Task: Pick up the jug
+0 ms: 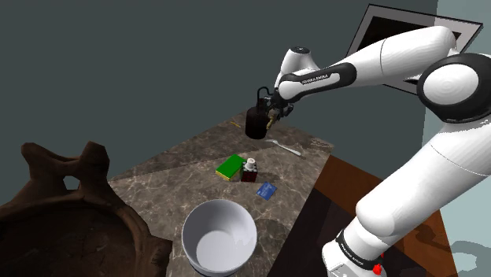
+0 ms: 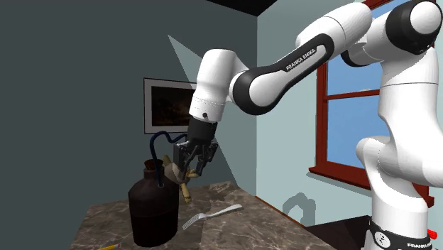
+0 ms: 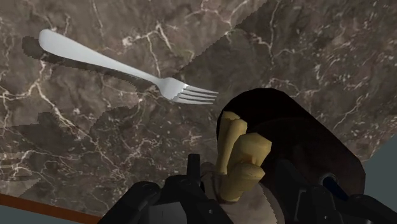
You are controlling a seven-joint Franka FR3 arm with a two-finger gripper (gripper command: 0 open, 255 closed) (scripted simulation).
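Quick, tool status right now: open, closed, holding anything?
The tool: closed on a tan object beside the jug.

In the shoulder view you had the jug (image 1: 256, 123) at the table's (image 1: 173, 177) far end, the fork (image 1: 285, 146) lying beside it, the bowl (image 1: 219, 236) nearest.

We're in a home, folks! A marble-topped table (image 1: 177, 169) carries a fork (image 1: 285, 146) and a white bowl (image 1: 219, 236). In the second exterior view, a framed picture (image 2: 167, 105) hangs on the dark teal wall at nine o'clock, with a red-framed window (image 2: 351, 106) at three o'clock.
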